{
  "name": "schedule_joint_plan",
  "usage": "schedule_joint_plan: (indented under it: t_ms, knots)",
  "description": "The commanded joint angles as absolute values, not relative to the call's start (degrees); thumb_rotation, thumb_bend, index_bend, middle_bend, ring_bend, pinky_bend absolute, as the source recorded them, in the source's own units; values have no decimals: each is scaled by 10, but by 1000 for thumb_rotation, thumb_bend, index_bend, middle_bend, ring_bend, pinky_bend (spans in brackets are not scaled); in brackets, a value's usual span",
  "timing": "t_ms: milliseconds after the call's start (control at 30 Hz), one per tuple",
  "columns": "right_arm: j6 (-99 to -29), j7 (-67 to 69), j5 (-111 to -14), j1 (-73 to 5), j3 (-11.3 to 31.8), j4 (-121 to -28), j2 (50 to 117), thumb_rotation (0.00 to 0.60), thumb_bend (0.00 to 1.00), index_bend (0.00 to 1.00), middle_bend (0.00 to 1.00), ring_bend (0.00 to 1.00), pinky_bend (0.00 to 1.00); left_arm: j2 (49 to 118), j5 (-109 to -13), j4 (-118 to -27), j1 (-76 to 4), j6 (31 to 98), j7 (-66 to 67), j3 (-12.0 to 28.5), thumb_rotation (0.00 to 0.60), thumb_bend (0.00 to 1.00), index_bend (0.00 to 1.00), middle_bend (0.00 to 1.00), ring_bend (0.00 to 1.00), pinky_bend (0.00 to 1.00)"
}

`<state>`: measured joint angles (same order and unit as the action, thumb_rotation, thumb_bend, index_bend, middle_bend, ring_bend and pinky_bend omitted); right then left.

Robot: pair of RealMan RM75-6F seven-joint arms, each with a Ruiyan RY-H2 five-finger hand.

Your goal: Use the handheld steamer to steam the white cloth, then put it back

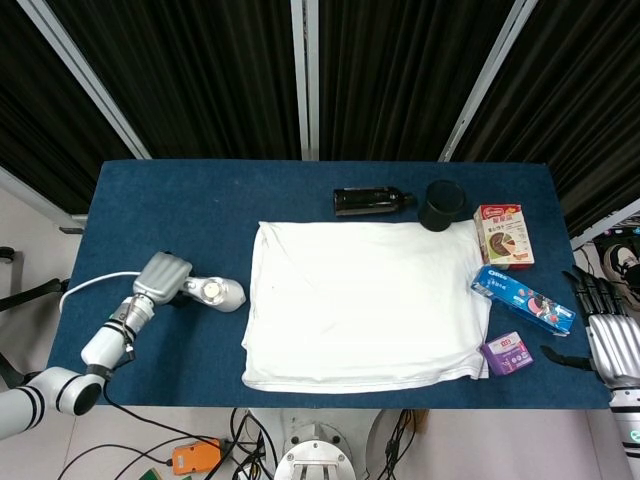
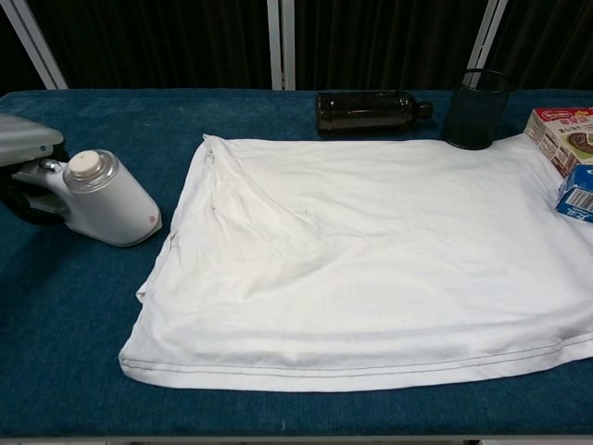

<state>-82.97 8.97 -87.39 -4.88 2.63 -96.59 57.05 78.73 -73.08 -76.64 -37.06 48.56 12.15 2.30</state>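
Observation:
The white cloth (image 1: 365,305) lies spread flat over the middle of the blue table (image 1: 180,200), shown too in the chest view (image 2: 371,260). Just left of its edge the handheld steamer (image 1: 218,293) rests on the table, its white head (image 2: 107,199) pointing toward the cloth without touching it. My left hand (image 1: 160,277) grips the steamer's handle from the left; the chest view shows the hand (image 2: 23,139) at the frame's left edge, fingers wrapped under. A white cord (image 1: 85,285) trails off behind it. My right hand (image 1: 610,335) hangs beyond the table's right edge, fingers spread, holding nothing.
Behind the cloth lie a dark bottle (image 1: 372,201) on its side and a black mesh cup (image 1: 440,205). Along the right side sit a red snack box (image 1: 503,235), a blue biscuit pack (image 1: 522,299) and a small purple box (image 1: 507,353).

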Motion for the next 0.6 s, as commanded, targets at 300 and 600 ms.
schedule_joint_plan:
  t_ms: [300,600]
  knots:
    - [-836,83,-878,-49,29,-977,560,600,147,0,7,0,0,745,-733,-806,-378,470,2,53,600,801,917,894,798,665]
    - [-842,65,-889,-54,34,-997,548,600,147,0,7,0,0,708,-681,-910,-434,423,40,95,600,799,917,894,798,665]
